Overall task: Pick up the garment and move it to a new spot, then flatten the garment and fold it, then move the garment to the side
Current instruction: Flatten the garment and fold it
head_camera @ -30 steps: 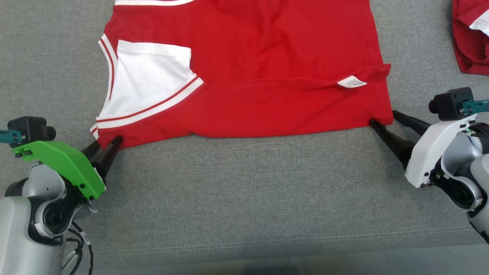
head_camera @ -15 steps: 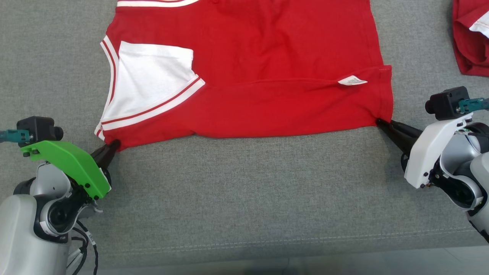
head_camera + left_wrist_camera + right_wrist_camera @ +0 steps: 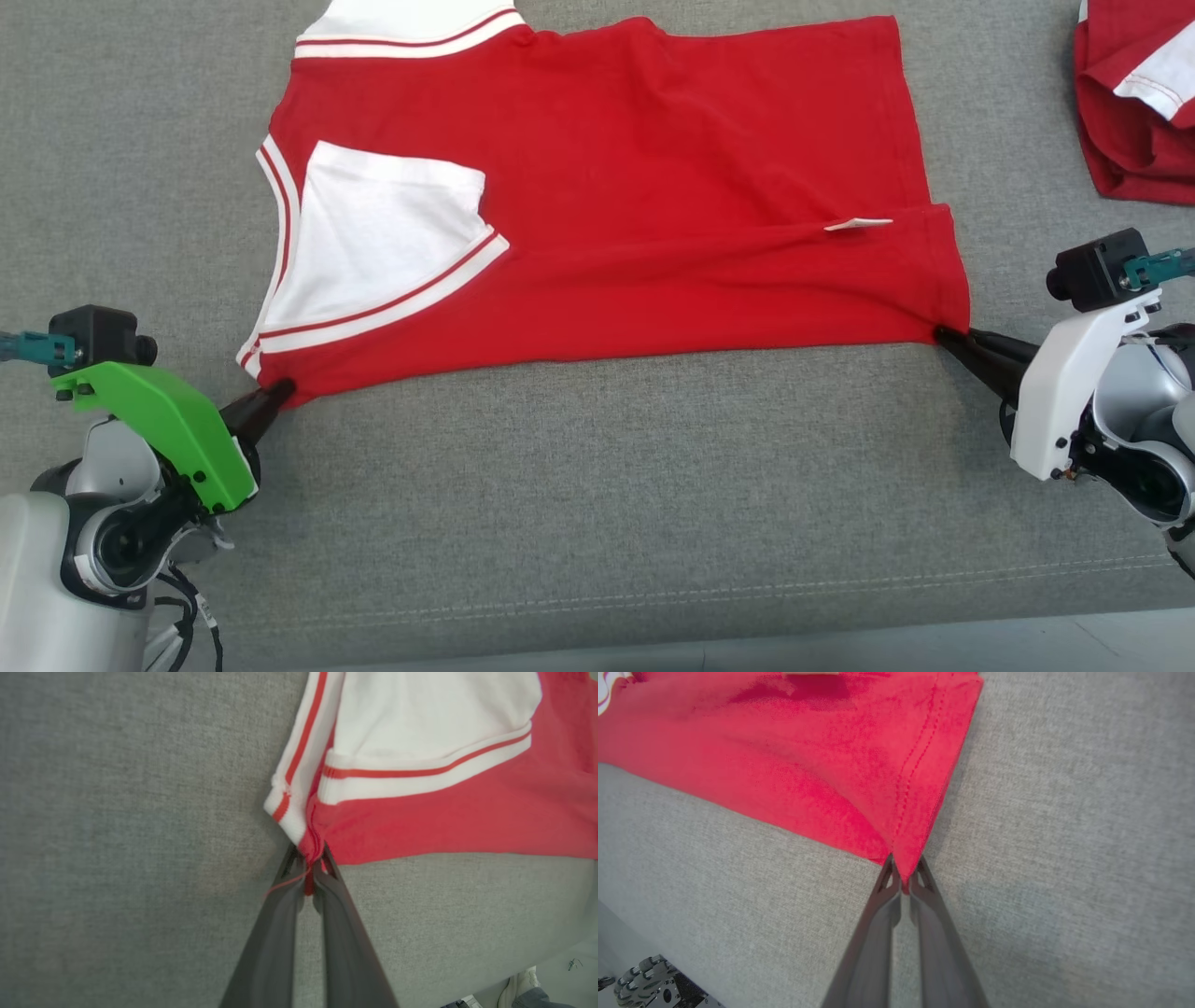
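Observation:
The garment [image 3: 616, 196] is a red shirt with white, red-striped sleeves, lying folded on the grey cloth surface in the head view. My left gripper [image 3: 278, 389] is shut on its near left corner, by the white striped cuff [image 3: 287, 805]; the left wrist view shows the red cloth [image 3: 444, 821] pinched between the dark fingers [image 3: 275, 924]. My right gripper [image 3: 943, 334] is shut on the near right corner, and the right wrist view shows the hemmed corner [image 3: 906, 858] clamped at the fingertips [image 3: 887, 877]. The near edge runs taut between both grippers.
A second red and white garment [image 3: 1134, 103] lies bunched at the far right. The grey surface's [image 3: 597, 485] front seam and edge run along the bottom of the head view. A shoe [image 3: 525, 982] and a wheeled base [image 3: 649, 982] show at the wrist views' lower corners.
Both grippers went from open to shut on the garment's near corners. The near edge has since been drawn toward me and pulled straighter.

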Motion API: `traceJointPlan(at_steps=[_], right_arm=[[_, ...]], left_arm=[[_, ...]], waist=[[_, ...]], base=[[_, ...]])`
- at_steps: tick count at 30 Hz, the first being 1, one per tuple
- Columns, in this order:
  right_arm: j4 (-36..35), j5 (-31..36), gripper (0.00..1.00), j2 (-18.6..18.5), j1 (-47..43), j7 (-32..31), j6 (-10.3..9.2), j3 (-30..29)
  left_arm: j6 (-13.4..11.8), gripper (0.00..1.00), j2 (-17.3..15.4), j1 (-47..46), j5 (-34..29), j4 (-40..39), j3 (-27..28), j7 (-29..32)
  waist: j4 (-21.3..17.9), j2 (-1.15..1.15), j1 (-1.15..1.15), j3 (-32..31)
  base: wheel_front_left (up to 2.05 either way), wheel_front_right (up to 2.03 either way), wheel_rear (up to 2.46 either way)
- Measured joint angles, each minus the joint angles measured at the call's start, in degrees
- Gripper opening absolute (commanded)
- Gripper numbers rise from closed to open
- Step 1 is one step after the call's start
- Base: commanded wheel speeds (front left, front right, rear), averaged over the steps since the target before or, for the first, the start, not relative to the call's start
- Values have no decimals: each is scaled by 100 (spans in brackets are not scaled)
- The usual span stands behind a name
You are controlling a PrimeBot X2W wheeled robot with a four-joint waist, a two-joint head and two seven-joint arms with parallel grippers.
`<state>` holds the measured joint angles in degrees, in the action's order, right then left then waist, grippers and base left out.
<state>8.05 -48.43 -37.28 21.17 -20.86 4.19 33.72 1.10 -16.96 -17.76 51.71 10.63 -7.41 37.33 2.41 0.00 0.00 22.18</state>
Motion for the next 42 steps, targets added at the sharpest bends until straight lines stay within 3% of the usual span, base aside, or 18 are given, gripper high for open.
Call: traceJointPlan(at_steps=[18,31,42], right_arm=[[-444,-394,0,-277,-520,-428,-35,2],[-961,-611,0,-627,-1085,-650,-188,-35],[-1389,-822,0,-891,-1371,-794,-427,-197]], left_arm=[[59,0,-260,437,459,-241,135,626],[90,0,-515,810,768,-623,332,929],[80,0,-641,1070,816,-1053,399,1137]], waist=[[-2,0,0,-154],[-8,0,0,-179],[-21,0,0,-232]], base=[[0,0,0],[0,0,0],[0,0,0]])
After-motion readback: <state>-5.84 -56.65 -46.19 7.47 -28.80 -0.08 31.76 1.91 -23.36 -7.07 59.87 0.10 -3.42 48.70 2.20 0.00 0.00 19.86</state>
